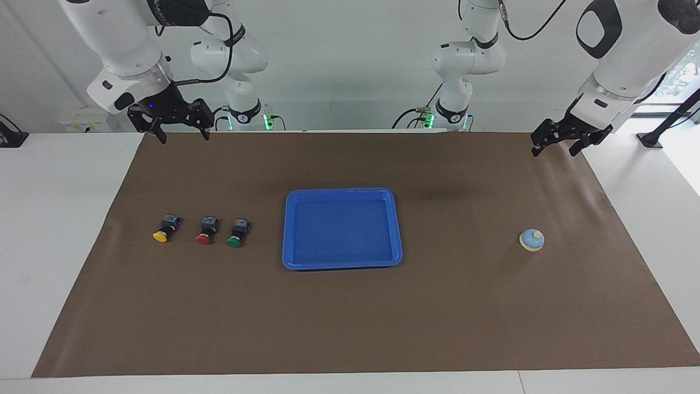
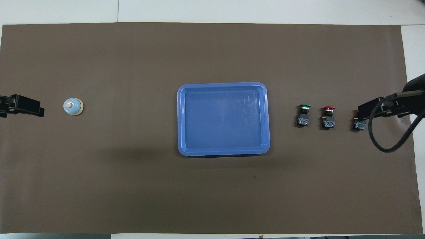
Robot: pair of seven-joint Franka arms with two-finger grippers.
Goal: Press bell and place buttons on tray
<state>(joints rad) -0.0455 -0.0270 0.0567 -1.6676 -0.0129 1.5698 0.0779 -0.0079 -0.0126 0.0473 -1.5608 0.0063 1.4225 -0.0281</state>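
Note:
Three buttons lie in a row on the brown mat toward the right arm's end: yellow (image 1: 163, 230), red (image 1: 205, 231) and green (image 1: 237, 234) nearest the tray. The blue tray (image 1: 288, 230) sits mid-mat with nothing in it. The light-blue bell (image 1: 531, 239) stands alone toward the left arm's end. My right gripper (image 1: 185, 135) hangs open, high over the mat's right-arm end. My left gripper (image 1: 555, 149) hangs open over the mat's left-arm end. From overhead, the right gripper (image 2: 368, 111) covers the yellow button's (image 2: 358, 125) cap; the left gripper (image 2: 23, 106) shows beside the bell (image 2: 73, 106).
The brown mat (image 1: 350, 317) covers most of the white table. A black cable (image 2: 382, 142) loops down from the right gripper, over the mat beside the yellow button. The green button (image 2: 303, 114) and the red button (image 2: 328, 117) lie in plain sight beside the tray (image 2: 222, 85).

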